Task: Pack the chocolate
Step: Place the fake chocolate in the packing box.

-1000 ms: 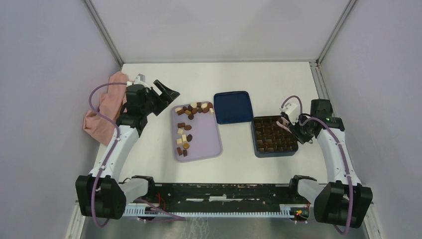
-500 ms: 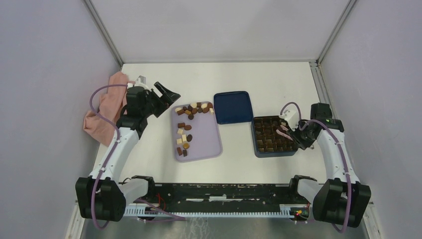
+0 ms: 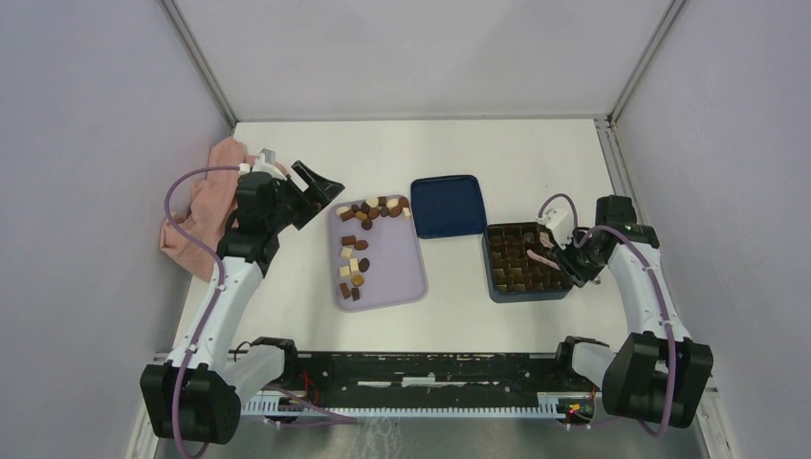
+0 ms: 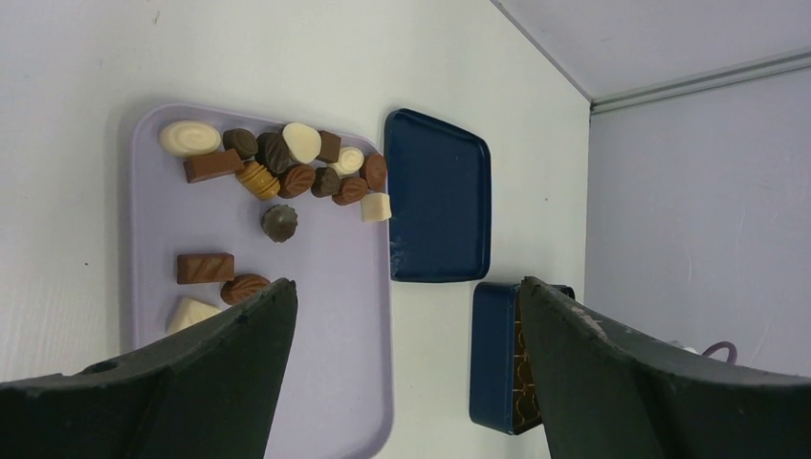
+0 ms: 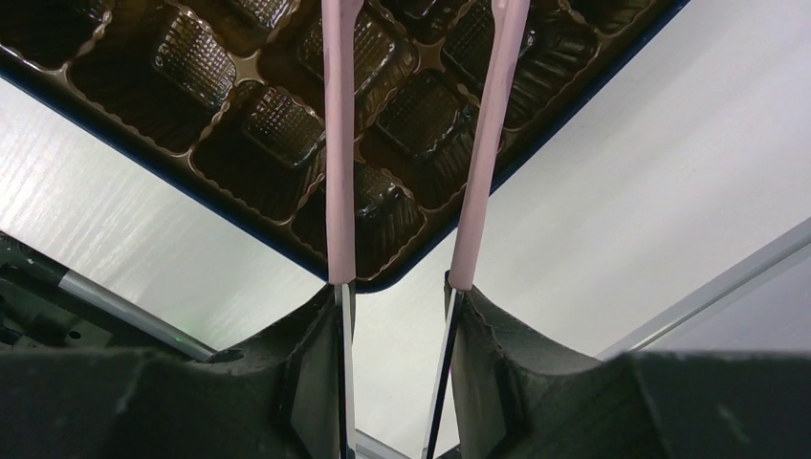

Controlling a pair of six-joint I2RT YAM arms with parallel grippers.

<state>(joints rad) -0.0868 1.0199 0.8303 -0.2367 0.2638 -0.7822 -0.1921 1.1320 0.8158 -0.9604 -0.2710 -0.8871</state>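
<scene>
The chocolate lies as several dark, mid-brown and cream pieces on the lilac tray, with more in a line down its left side. The left wrist view shows the same chocolate on the tray. My left gripper hovers open at the tray's far left corner, nothing between its fingers. My right gripper carries long pink fingers that reach over the dark blue box. They stand apart over brown compartments, tips cut off at the frame's top.
The box's blue lid lies flat between tray and box. A pink cloth is bunched at the table's left edge, behind my left arm. The box sits close to the right wall.
My right gripper has moved nearer over the box's right side and its pink fingers have spread a little. My left arm has shifted only slightly.
</scene>
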